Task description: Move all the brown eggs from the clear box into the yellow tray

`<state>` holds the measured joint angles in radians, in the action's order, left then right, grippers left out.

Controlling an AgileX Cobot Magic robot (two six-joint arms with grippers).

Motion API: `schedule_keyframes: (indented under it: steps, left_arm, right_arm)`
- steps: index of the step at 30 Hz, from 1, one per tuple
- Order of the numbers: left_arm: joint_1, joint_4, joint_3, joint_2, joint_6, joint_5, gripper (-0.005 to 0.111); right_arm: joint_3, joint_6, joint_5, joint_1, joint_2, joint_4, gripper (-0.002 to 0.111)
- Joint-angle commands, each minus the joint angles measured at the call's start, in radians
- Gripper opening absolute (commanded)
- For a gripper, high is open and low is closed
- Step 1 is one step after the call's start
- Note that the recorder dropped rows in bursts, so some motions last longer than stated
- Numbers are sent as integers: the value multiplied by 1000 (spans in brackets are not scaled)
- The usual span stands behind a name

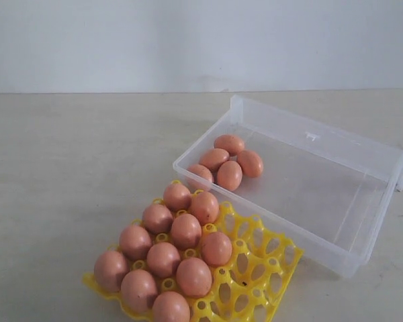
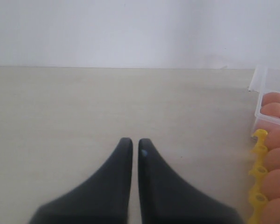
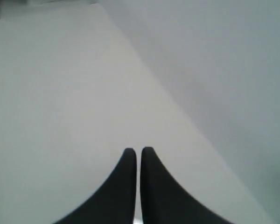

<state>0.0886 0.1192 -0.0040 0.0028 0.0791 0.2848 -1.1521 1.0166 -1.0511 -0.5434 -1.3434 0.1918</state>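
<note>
Both black grippers are sitting pressed together and empty. The left gripper [image 2: 131,144] and right gripper [image 3: 138,151] are hanging clear of the work, probably to keep out of the way. Five smooth reddish-brown eggs [image 1: 229,175] are lying clustered in one corner of the clear rectangular plastic box [image 1: 309,134], awaiting transfer. Eleven more are filling cups of the bright yellow plastic egg tray [image 1: 269,261].

The left wrist view is catching the tray and box edges ahead of its gripper and well off to one side. The right wrist view is showing only pale wall and ceiling [image 3: 60,93], and the exterior view is showing neither arm.

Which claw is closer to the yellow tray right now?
Left. The left claw has the tray off to its side; the right claw sees only bare wall and ceiling, no tray in sight.
</note>
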Motion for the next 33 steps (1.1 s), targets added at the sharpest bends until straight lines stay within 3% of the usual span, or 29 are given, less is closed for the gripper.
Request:
schedule_keyframes:
  steps: [1,4,7,9,11,12,14,16,19,21,23,29,31,33]
  left_arm:
    - [5,-3,4,-3,0,-7,4]
    - [5,-3,4,-3,0,-7,4]
    - [5,-3,4,-3,0,-7,4]
    - [5,-3,4,-3,0,-5,4]
    - [5,-3,4,-3,0,-5,4]
    - [5,-3,4,-3,0,-5,4]
    - [5,-3,4,-3,0,-5,4]
    - [5,-3,4,-3,0,-5,4]
    - [5,-3,4,-3,0,-5,4]
    - [5,-3,4,-3,0,-5,4]
    - [5,-3,4,-3,0,-5,4]
    - [5,-3,4,-3,0,-5,4]
    - [5,-3,4,-3,0,-5,4]
    - [5,-3,4,-3,0,-5,4]
  right_arm:
    - [10,486,-170,154,-126,454,0]
    - [10,690,-170,233,-224,673,0]
    - [10,729,-170,295,-308,896,0]
    - [10,739,-170,330,-371,1140,0]
    - [10,748,1,334,-392,1398,0]
    - [10,813,258,325,-392,1553,0]
    - [24,980,635,322,-392,1553,0]
    - [22,985,787,322,-392,1553,0]
    - [24,884,872,325,-450,1553,0]
    - [24,731,946,325,-510,1553,0]
    - [24,443,1006,325,-542,1553,0]
    - [24,372,1260,323,-528,1526,0]
    - [24,273,1377,323,-527,1372,0]
    - [24,37,1475,323,-527,1146,0]
